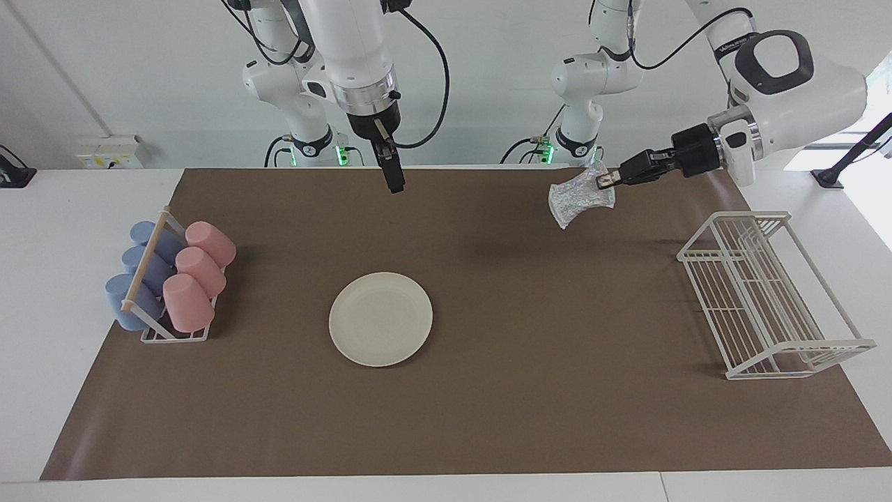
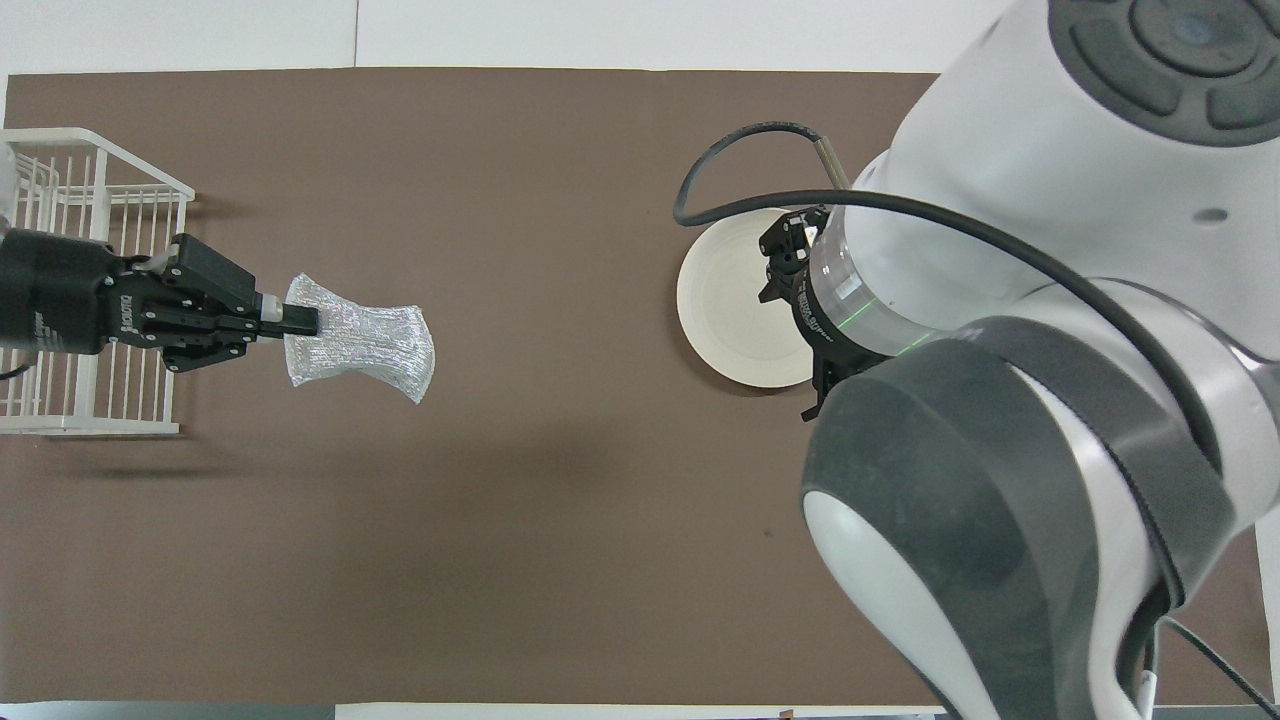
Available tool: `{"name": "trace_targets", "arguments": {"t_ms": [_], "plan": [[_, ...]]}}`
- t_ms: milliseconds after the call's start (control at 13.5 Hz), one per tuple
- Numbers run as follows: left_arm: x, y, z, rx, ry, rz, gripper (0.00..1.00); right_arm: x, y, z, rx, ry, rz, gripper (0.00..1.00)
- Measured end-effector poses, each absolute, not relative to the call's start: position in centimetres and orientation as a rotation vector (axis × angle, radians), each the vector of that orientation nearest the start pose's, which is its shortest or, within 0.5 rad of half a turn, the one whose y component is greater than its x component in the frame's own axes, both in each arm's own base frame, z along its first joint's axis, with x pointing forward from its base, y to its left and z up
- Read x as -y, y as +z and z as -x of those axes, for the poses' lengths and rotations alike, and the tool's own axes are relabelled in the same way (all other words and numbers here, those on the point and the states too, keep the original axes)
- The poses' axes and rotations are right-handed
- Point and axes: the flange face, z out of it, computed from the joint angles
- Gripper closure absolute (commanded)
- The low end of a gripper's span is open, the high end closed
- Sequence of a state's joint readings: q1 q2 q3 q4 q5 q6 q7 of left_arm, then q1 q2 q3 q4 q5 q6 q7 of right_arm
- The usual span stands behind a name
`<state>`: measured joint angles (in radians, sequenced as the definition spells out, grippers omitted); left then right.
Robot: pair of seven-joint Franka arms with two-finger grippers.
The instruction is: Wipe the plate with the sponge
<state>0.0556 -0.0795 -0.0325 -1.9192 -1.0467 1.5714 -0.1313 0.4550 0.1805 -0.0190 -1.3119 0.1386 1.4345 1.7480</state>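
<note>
Facing view first: the round cream-white dinner plate [image 1: 380, 318] lies flat on the brown mat, roughly mid-surface and toward the right arm's end, with bare mat all round it, which leaves it open to a wipe from above. The silvery, crinkled scrub sponge [image 1: 580, 200] is well apart from it, up in the air over the mat between the plate and the white wire rack [image 1: 766, 296]. The left gripper [image 1: 608, 183] has its jaws clamped together on one edge of the sponge, so most of the pad hangs free beyond the fingertips, probably to give a soft wiping face. The overhead view shows the same pinch at the pad's end. The right gripper [image 1: 395, 178] hangs over the plate, waiting; its jaws stand apart and empty. Pink and blue cups [image 1: 167, 273] sit in a small rack at the right arm's end, untouched.
</note>
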Motion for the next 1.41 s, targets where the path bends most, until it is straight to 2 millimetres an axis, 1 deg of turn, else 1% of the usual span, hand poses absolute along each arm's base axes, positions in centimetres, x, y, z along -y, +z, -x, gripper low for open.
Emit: {"name": "trace_targets", "arguments": {"t_ms": [148,296,370,519,667,815,963,1037,1185,1407], "plan": [[10.6,54.5,-50.3,-0.255,-0.329,-2.015,1.0,-26.7,63.0,-53.2,-1.887,0.23,2.49,0.0],[12.9,53.4,-48.9,-0.192,-0.327,-1.963,1.0,-26.7,62.9,-53.1,-1.898,0.232,2.485,0.0],[13.8,52.5,-48.3,-0.159,-0.32,-1.93,1.0,-26.7,62.8,-53.1,-1.909,0.235,2.481,0.0],[14.9,50.4,-47.1,-0.103,-0.303,-1.865,1.0,-26.6,62.6,-52.9,-1.919,0.238,2.476,0.0],[15.9,48.9,-46.4,-0.096,-0.274,-1.788,1.0,-26.9,62.6,-53.1,-1.936,0.217,2.428,0.0],[17.6,48.1,-45.8,-0.105,-0.24,-1.732,1.0,-28.8,62.3,-52.7,-1.989,0.188,2.328,0.0],[19.6,47.5,-45.0,-0.125,-0.217,-1.719,1.0,-31.1,61.4,-51.4,-2.014,0.21,2.26,0.0],[20.3,47.5,-44.6,-0.129,-0.215,-1.715,1.0,-32.0,60.8,-50.6,-2.023,0.229,2.239,0.0],[20.5,47.5,-44.3,-0.132,-0.211,-1.714,1.0,-33.3,60.0,-48.9,-2.007,0.244,2.254,0.0],[20.3,47.7,-44.2,-0.134,-0.204,-1.713,1.0,-34.5,59.7,-46.8,-1.977,0.255,2.299,0.0]]}}
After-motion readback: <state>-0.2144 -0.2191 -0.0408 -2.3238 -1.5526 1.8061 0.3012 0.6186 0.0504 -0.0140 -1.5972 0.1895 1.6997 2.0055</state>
